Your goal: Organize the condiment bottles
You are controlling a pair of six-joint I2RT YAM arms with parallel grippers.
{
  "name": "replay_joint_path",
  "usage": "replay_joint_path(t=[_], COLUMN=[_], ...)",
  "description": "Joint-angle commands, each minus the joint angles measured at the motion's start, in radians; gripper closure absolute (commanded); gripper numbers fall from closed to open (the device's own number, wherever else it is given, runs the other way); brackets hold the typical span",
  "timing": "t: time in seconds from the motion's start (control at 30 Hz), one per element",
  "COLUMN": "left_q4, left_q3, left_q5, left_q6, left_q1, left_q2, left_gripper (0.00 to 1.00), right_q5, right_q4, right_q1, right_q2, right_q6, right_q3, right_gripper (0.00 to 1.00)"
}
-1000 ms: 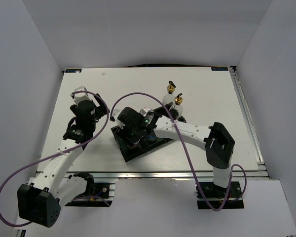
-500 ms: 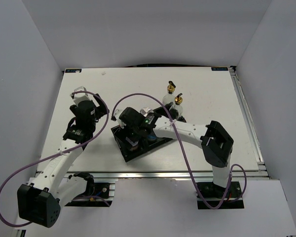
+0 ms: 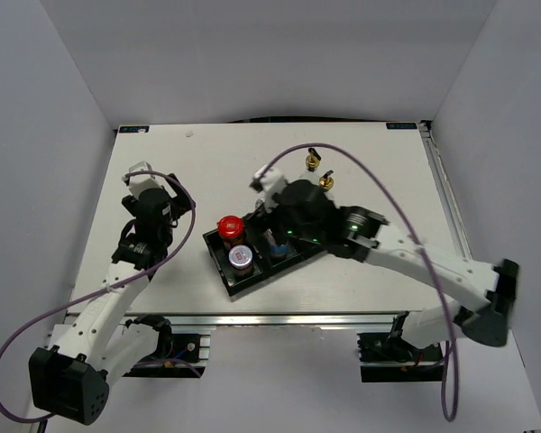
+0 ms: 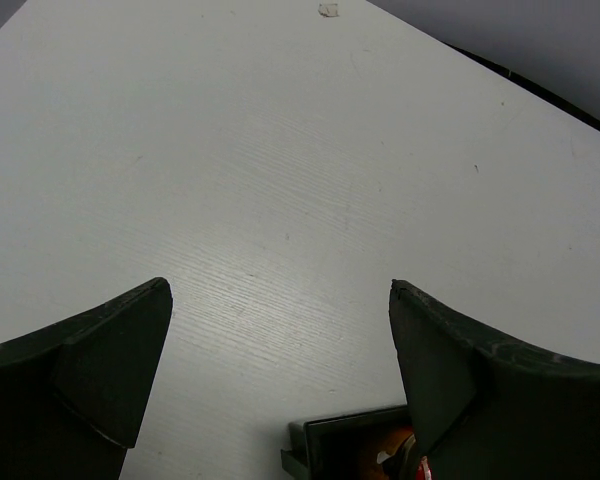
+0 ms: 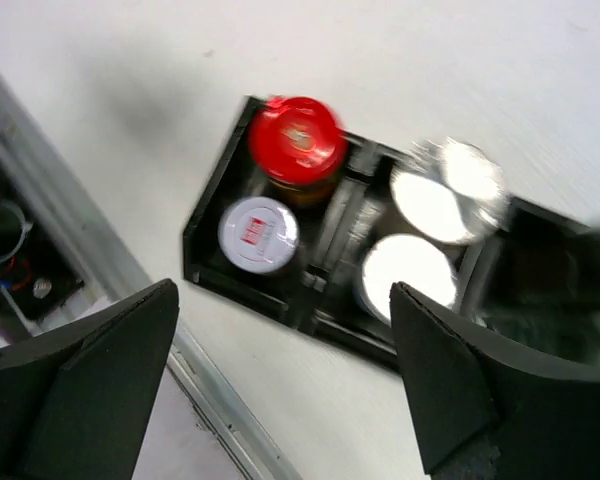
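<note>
The black tray [image 3: 227,278] holds the red-lidded brown jar [image 3: 230,225] and a white-capped shaker [image 3: 242,259] in its left compartment. Another shaker [image 3: 275,245] shows in the middle compartment, partly under my right arm. Two glass bottles with gold spouts [image 3: 313,161] [image 3: 325,181] stand in the tray's right end. My right gripper [image 3: 267,182] is open and empty, high above the tray. The blurred right wrist view shows the red lid [image 5: 298,138], the white cap [image 5: 258,234] and two silver caps [image 5: 448,190] [image 5: 408,268] between the open fingers [image 5: 90,380]. My left gripper [image 3: 142,173] is open and empty, left of the tray.
The left wrist view shows bare white table beyond my left gripper [image 4: 280,290], with the tray's corner [image 4: 325,435] at the bottom edge. The table's metal front rail [image 3: 298,317] runs close to the tray. Purple cables loop over both arms.
My right arm has lifted and shifted a little to the right above the tray, uncovering the red-lidded jar and the shakers. My left arm has barely moved.
</note>
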Motion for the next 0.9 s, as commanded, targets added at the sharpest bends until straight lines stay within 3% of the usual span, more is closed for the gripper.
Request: replay_joint_path(t=[0.0, 0.13, 0.27, 0.3, 0.37, 0.4, 0.43, 0.57, 0.73, 0.87], left_q4=[0.0, 0.013, 0.023, 0.026, 0.036, 0.036, 0.039, 0.072, 0.117, 0.123], left_q3=[-0.008, -0.002, 0.004, 0.012, 0.016, 0.016, 0.015, -0.004, -0.025, -0.05], left_q5=[-0.037, -0.03, -0.057, -0.068, -0.071, -0.071, -0.073, -0.07, -0.057, -0.119], left_q6=[0.002, 0.005, 0.006, -0.001, -0.006, -0.015, -0.02, -0.029, -0.031, -0.032], left_q1=[0.009, 0.012, 0.02, 0.022, 0.032, 0.037, 0.045, 0.071, 0.08, 0.078], left_q2=[-0.029, -0.02, 0.023, 0.034, 0.049, 0.06, 0.063, 0.054, 0.006, -0.043], left_gripper=[0.02, 0.02, 0.02, 0.02, 0.02, 0.02, 0.02, 0.02, 0.02, 0.02], right_q5=[0.152, 0.144, 0.2, 0.156, 0.059, -0.052, -0.076, 0.159, 0.18, 0.217], right_q4=[-0.076, -0.139, -0.153, -0.14, -0.064, -0.048, -0.025, 0.093, 0.151, 0.225], right_q1=[-0.069, -0.296, -0.519, -0.66, -0.82, -0.954, -0.998, -1.042, -1.042, -1.042], right_q2=[-0.151, -0.387, -0.47, -0.467, -0.435, -0.421, -0.4, -0.392, -0.406, -0.495], right_q6=[0.126, 0.223, 0.228, 0.207, 0.197, 0.22, 0.249, 0.304, 0.357, 0.349], right_q3=[-0.136, -0.334, -0.515, -0.57, -0.62, -0.626, -0.629, -0.623, -0.591, -0.658], right_gripper=[0.11, 0.1, 0.11, 0.1, 0.11, 0.11, 0.1, 0.11, 0.11, 0.11])
